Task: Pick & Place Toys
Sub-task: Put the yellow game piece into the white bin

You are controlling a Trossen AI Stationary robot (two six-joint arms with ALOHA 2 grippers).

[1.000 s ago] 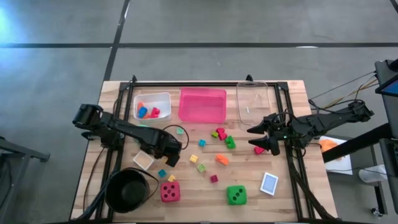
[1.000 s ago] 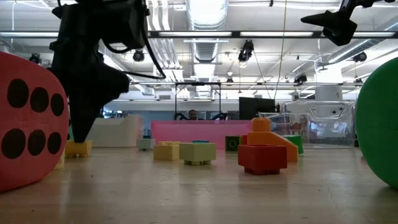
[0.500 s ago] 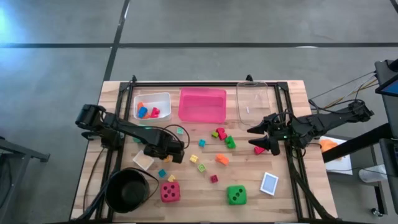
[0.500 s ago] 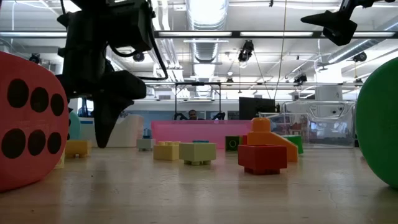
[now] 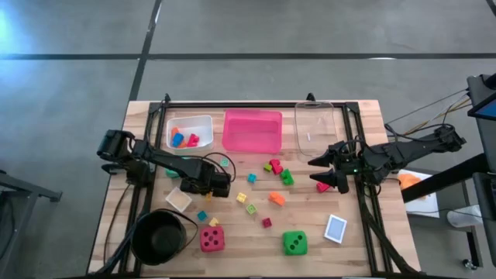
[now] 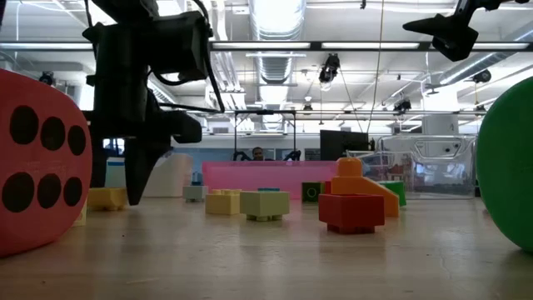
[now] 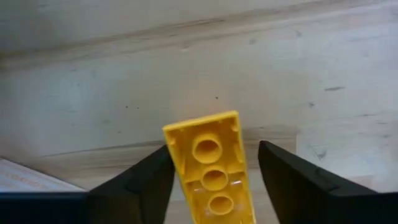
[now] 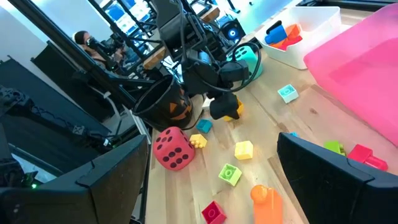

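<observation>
Two dark fingers of the left gripper [image 7: 214, 180] stand on either side of a yellow block [image 7: 211, 168]. The block sits right between them, with its three round holes showing. There is a small gap on each side, so the fingers are not squeezing it yet. They are partly open and nothing is held.

The block looks a little crooked between the fingers. If they pinch now, I think one corner could catch first. Then the block might twist or pop out and slide across the wooden table [image 5: 364, 232]. The fingertips are also down close to the wood, so they could scrape it if they go lower.

From above, the left gripper [image 5: 217, 186] is near the middle of the table's left half. A small clear box [image 5: 178, 201] lies just beside it, and the black bowl [image 5: 160, 236] and the red dice [image 5: 211, 239] are a bit farther toward the front. The white tray [image 5: 190, 132] with a few blocks in it is at the back.

The right gripper [image 5: 328, 168] waits on the other side with its fingers wide open and empty. A red block [image 5: 322, 187] lies by it.
</observation>
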